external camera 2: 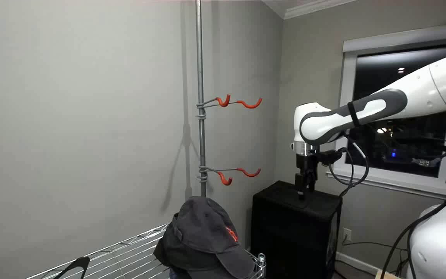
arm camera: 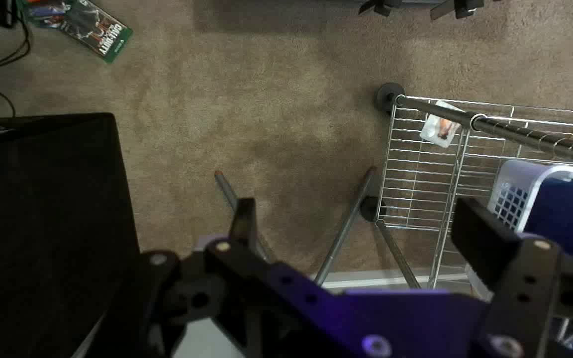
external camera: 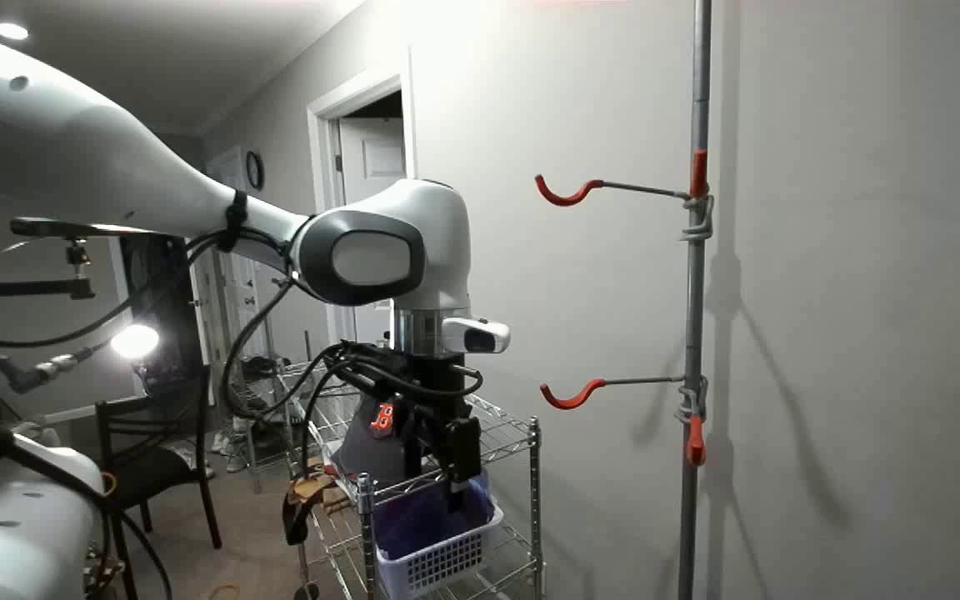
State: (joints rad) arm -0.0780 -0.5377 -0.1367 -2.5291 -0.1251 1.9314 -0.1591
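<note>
My gripper (external camera: 440,479) points downward with its fingers spread, and nothing lies between them. In the wrist view the gripper (arm camera: 361,223) shows two black fingers far apart, with carpet, metal legs and part of a wire rack visible between. A grey pole (external camera: 694,292) with red-tipped hooks (external camera 2: 249,172) stands by the wall, apart from the gripper. Dark caps (external camera 2: 207,228) are stacked on the wire rack's top shelf; the cap (external camera: 363,442) with an orange-red letter B is partly hidden behind the gripper in an exterior view.
The wire rack (external camera: 534,508) holds a white basket (external camera: 447,562) on a lower shelf. A black box-like cabinet (external camera 2: 285,232) stands in the corner below the arm. Carpet (arm camera: 266,99) and leaning pole legs (arm camera: 344,231) lie beneath. A dark chair (external camera: 159,467) stands behind.
</note>
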